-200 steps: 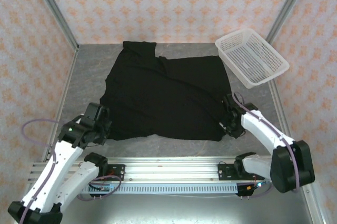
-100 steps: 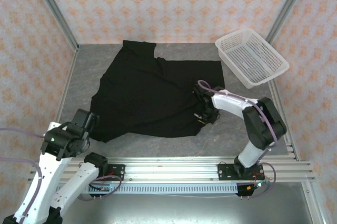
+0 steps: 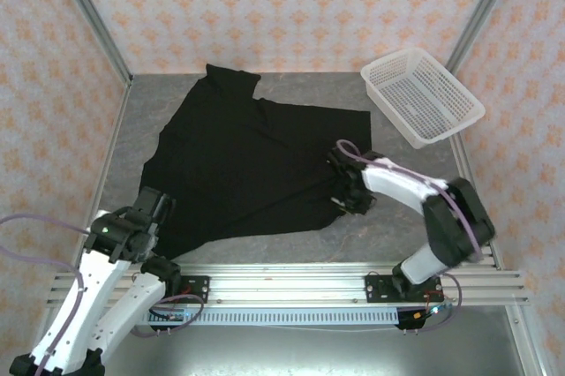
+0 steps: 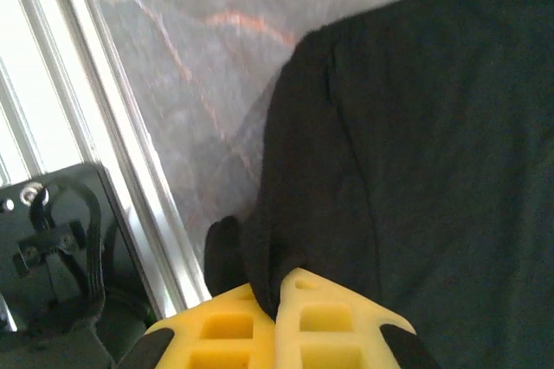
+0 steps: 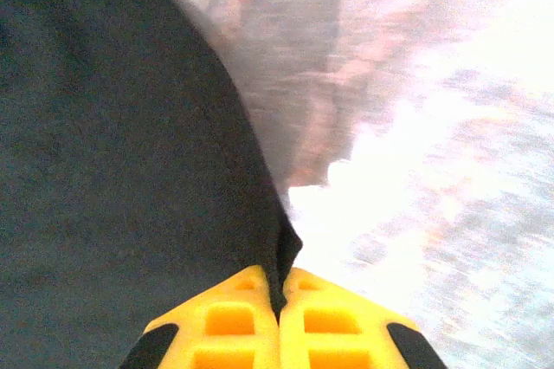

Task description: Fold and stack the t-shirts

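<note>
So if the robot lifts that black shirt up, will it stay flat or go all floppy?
Probably floppy: the t-shirt lies creased and skewed. It would likely sag between the left tool and right tool, which pinch thin cloth, so it's probably light too.

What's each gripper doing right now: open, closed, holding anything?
Left gripper: closed, pinching the near-left edge of the black t-shirt.
Right gripper: closed, pinching the t-shirt's near-right edge.

table (image 3: pixel 141 124): grey marbled top | black t-shirt (image 3: pixel 238 164) lying spread mid-table | white basket (image 3: pixel 422 95) at far right corner
</note>
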`<state>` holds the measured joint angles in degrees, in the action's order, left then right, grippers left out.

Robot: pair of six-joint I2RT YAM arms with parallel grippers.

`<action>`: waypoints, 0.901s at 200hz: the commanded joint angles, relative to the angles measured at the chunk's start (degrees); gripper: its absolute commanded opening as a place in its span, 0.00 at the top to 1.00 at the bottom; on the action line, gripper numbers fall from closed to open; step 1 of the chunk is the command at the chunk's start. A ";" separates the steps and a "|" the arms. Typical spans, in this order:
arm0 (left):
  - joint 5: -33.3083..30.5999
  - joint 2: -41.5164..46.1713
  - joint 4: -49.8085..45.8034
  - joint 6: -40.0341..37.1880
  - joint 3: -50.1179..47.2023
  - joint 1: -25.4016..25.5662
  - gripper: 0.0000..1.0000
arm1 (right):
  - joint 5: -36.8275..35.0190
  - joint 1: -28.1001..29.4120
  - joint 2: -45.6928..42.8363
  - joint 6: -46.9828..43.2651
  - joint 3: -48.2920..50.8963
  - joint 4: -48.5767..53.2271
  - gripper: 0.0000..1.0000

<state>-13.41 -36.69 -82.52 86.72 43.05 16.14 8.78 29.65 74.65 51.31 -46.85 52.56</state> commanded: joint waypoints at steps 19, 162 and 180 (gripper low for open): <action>5.23 -1.99 -1.75 -6.18 1.13 0.47 1.00 | -3.78 -0.60 -16.25 8.41 6.83 14.44 1.00; 5.60 -7.76 6.57 -15.96 5.82 0.50 1.00 | -3.23 -2.30 -18.05 16.71 8.00 13.54 1.00; 4.58 -11.27 10.38 -18.41 8.42 0.50 1.00 | -4.61 -2.57 -17.66 18.13 6.59 13.78 1.00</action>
<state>-6.42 -44.56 -78.87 72.90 47.46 16.14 8.64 27.59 56.69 66.28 -37.21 64.69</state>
